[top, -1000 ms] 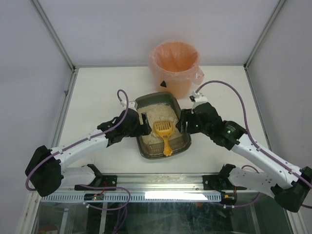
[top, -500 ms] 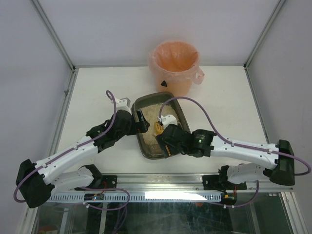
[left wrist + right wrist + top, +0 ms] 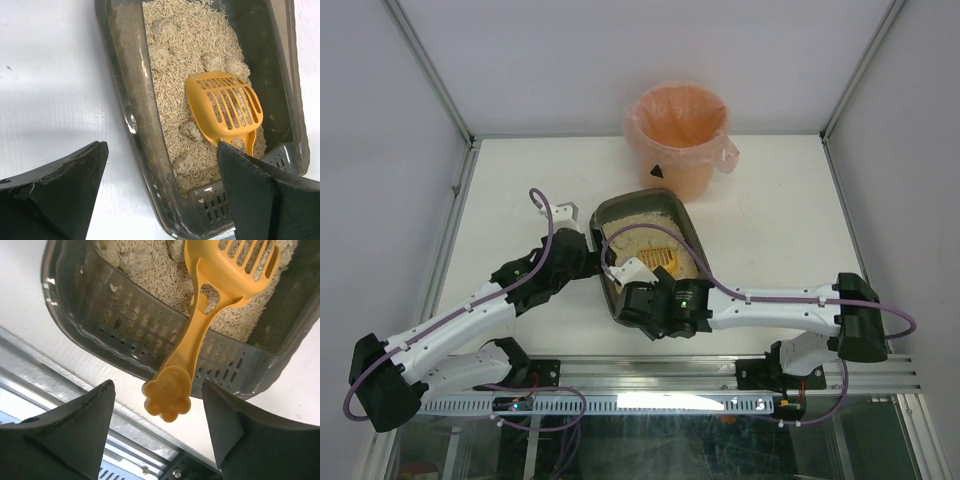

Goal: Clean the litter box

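two pincers apart | left pincer at grey litter box wall | right pincer flanking paw-ended slotted yellow scoop

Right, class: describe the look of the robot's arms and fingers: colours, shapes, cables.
The left arm and right arm share one build: white tubular links, black joint housings, and a purple cable looping alongside. The right arm shows a small green light near its wrist. The left fingers and right fingers are matte black, broad wedges.

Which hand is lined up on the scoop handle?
Right hand: the scoop handle sits between its open fingers; the left hand straddles the litter box wall.
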You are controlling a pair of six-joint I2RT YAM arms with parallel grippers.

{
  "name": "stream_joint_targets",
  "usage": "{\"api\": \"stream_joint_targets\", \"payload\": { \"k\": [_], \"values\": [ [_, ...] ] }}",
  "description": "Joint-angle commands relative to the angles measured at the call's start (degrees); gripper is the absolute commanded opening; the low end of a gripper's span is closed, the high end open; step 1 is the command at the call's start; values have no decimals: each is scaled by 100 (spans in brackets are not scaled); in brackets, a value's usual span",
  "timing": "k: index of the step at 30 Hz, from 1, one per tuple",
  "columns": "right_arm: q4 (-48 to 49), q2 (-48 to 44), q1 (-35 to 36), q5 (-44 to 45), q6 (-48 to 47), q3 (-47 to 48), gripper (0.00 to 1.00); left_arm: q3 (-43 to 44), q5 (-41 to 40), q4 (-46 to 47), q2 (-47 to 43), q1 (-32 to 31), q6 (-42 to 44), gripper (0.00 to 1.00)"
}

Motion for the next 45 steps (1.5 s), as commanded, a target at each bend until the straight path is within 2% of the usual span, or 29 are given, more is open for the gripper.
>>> {"api": "stream_joint_targets", "payload": {
  "k": [1,13,32,39,45],
  "values": [
    [-522,310,216,706,-491,384,73,151,-415,-72,-221,-31,-46,95],
    [-530,571,519,1056,-1193,366,65,37,-1508,-1002,-1174,36,-1058,96],
    [-348,786,572,832,-1557,87,59,47,-1579,-1084,-1133,51,-1177,97],
    [-347,832,571,1029,-1563,-1,53,-44,-1599,-1084,-1291,62,-1235,97],
    [-320,761,574,1262,-1557,31,43,-48,-1583,-1084,-1292,58,-1239,97]
  ]
}}
